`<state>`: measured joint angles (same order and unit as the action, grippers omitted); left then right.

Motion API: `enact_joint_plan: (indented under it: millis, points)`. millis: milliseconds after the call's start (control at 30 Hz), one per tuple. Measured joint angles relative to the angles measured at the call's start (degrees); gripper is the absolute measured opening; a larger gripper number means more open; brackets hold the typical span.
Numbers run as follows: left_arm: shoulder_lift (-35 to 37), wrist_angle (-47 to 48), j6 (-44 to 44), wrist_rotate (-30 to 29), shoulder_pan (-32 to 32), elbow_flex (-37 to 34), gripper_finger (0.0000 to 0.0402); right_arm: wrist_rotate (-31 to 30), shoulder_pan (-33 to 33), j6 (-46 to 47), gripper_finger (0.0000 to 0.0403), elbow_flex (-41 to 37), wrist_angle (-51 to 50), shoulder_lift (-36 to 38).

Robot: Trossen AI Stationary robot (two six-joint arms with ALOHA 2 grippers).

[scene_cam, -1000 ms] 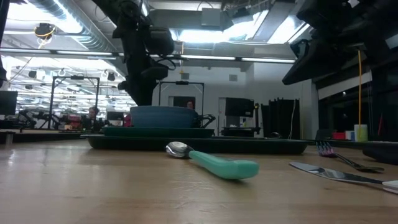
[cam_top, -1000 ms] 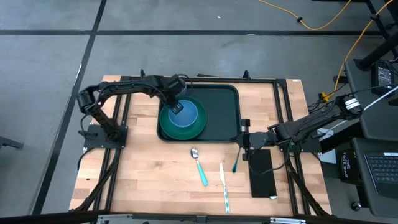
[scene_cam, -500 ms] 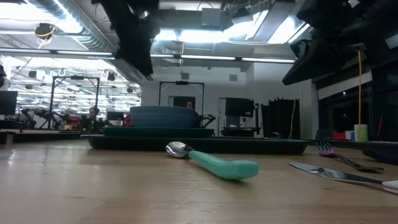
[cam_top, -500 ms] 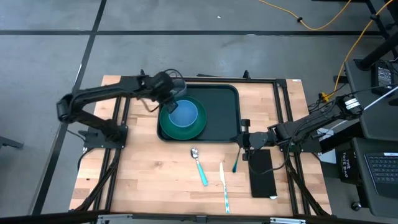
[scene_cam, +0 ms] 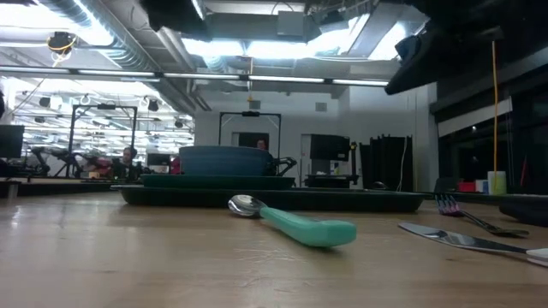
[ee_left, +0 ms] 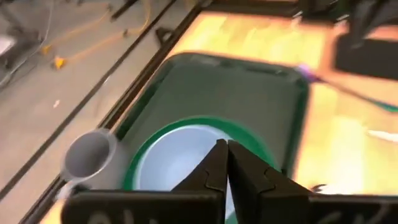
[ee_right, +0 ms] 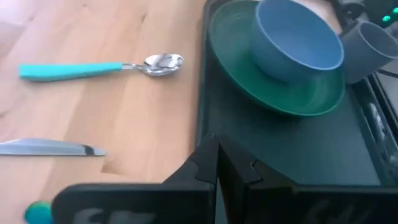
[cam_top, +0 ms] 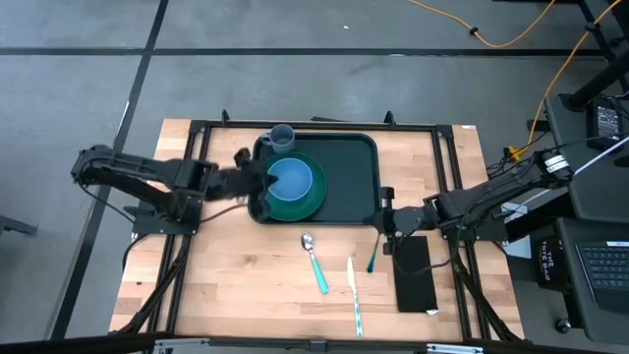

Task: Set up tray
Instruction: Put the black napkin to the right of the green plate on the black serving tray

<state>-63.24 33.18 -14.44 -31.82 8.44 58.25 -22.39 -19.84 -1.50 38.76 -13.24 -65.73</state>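
Three items already set on the tray (cam_top: 349,192) — plate (cam_top: 313,204), bowl (cam_top: 292,181), cup (cam_top: 281,136); cutlery and napkin (cam_top: 414,272) left on tabletop (cam_top: 236,275), both grippers (cam_top: 257,182) (cam_top: 387,220) closed, empty.

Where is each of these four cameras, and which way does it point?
High: overhead, facing down; both arms, tray.
Low: at tabletop height, looking level past the spoon; arms dark above.
Left wrist: on the left arm, facing the bowl past its shut left gripper.
Right wrist: facing the tray's edge past the shut right gripper.
Both wrist views share bowl, plate, cup.
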Motion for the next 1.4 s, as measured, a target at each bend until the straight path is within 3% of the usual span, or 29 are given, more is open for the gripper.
enact_joint_plan:
  millis: [167, 400, 567, 700, 833, 1133, 1400]
  points:
    - [0.19, -12.09, -1.14, -2.23, 8.75, -6.42, 0.0004, -0.34, -4.21, 4.74, 0.001, 2.86, -5.62, 0.0]
    - [-1.98, -37.56, 4.26, -8.71, 18.31, -16.0, 0.0003, -6.53, -12.96, 15.42, 0.001, 4.58, -10.09, 0.0]
    - [-4.64, -46.46, 7.94, -9.24, 22.83, -18.85, 0.0001, -7.96, -17.74, 22.14, 0.001, 4.71, -10.04, -1.21]
    - [-6.29, -48.78, 8.24, -10.83, 24.33, -19.31, 0.0002, -8.0, -19.43, 25.46, 0.001, 4.71, -10.31, -2.64]
    - [-7.06, -49.66, 8.24, -12.3, 24.58, -19.33, 0.0005, -8.07, -20.03, 29.8, 0.0005, 8.41, -16.77, -4.91]
    - [-7.06, -49.78, 8.25, -12.22, 24.58, -19.36, 0.0006, -6.14, -20.1, 40.43, 0.0004, 27.06, -40.84, -17.32]
    - [-7.04, -52.21, 14.1, -13.11, 24.42, -19.34, 0.0006, -1.82, -20.54, 48.06, 0.0004, 42.91, -55.0, -31.31]
